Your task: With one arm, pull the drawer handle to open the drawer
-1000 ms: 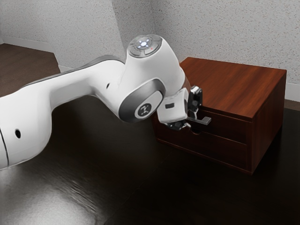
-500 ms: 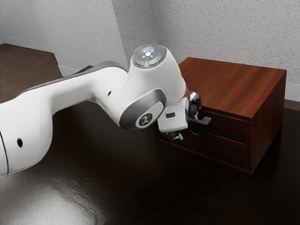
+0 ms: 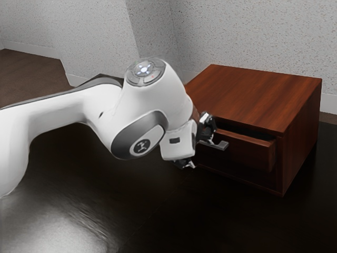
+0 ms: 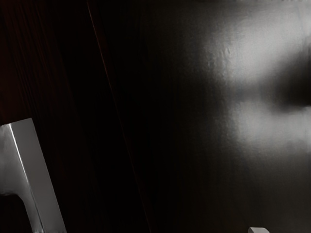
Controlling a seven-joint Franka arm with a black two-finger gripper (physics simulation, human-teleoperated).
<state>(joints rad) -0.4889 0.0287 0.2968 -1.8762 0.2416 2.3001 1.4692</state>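
Where hand (image 3: 209, 137) hooks, handle (image 3: 220, 145) lies level.

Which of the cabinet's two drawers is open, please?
The upper drawer: its front stands out from the cabinet; the lower drawer sits flush.

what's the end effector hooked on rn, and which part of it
The grey handle of the top drawer, hooked by one finger of the open end effector at the bar's end nearer the arm; that drawer stands partly open.

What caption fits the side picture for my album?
Robot gripper at the handle, top drawer partly open in the wooden cabinet.
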